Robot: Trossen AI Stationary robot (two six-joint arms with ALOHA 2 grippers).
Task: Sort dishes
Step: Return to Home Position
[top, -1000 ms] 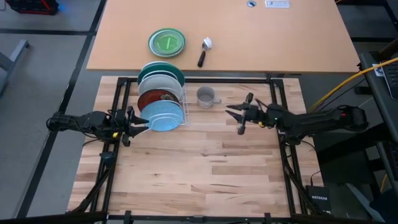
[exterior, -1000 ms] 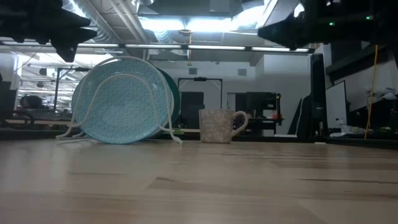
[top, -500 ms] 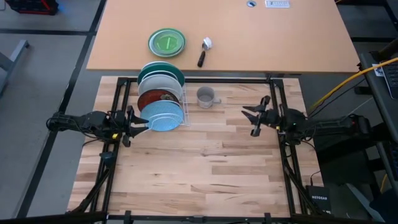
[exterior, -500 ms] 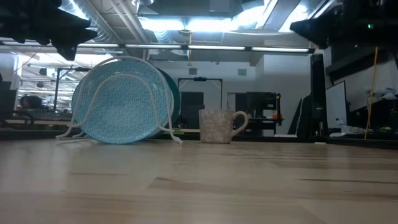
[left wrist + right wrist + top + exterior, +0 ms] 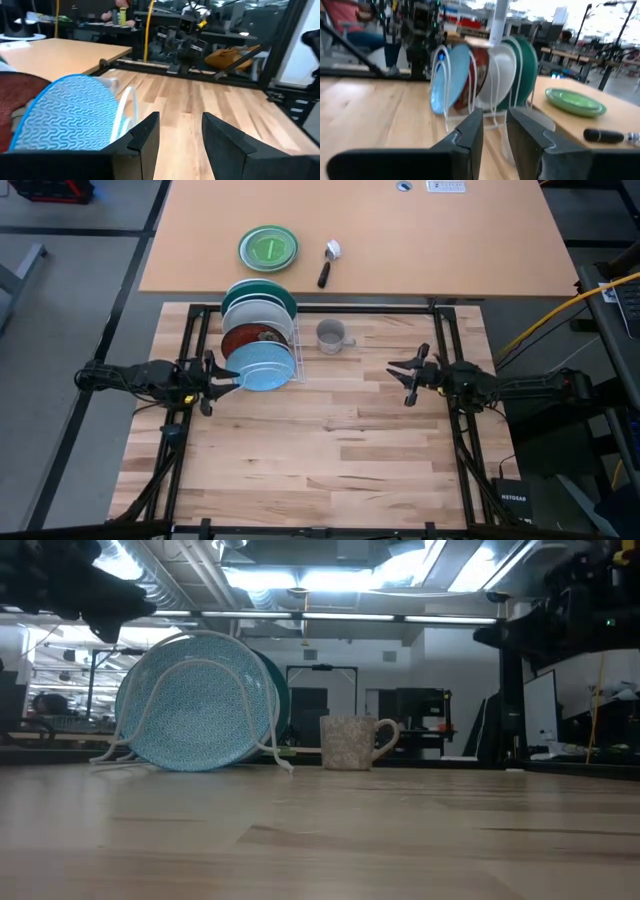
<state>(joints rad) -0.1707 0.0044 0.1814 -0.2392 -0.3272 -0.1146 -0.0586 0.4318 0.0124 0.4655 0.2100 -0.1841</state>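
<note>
4 plates (image 5: 258,317) upright in rack (image 5: 297,365)

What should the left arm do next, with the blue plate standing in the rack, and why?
Probably draw the left tool straight back, away from the rack. It is open and empty, close beside the light blue plate, which already stands in the rack. The right tool, also open, sits apart from the mug.

Red plate (image 5: 251,338) partly behind blue plate (image 5: 266,368)
</note>
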